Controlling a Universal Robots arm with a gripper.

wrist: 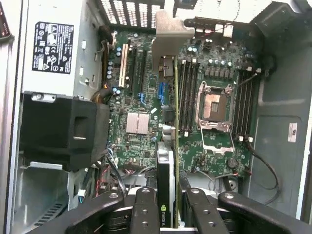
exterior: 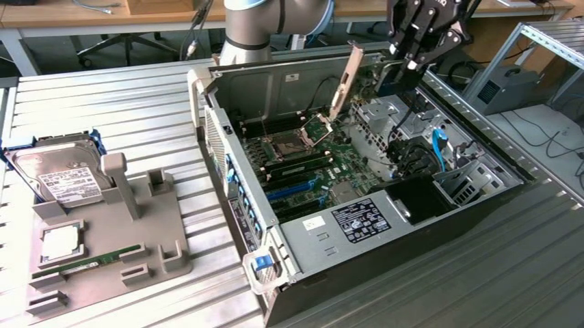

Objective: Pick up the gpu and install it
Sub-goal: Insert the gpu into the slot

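Green gpu edge-on (silver bracket at far end), clamped in the end effector

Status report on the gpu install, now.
Pincer shut on gpu. It hangs tilted above the case, over the motherboard, not seated. Nothing seen in between.

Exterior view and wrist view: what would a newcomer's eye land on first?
The open computer case sits mid-frame in the exterior view, its green motherboard laid bare. Near that view's top right, the pincer is shut on the gpu, held edge-on above the board. On the exterior view's left, a grey tray carries a hard drive and a memory stick.
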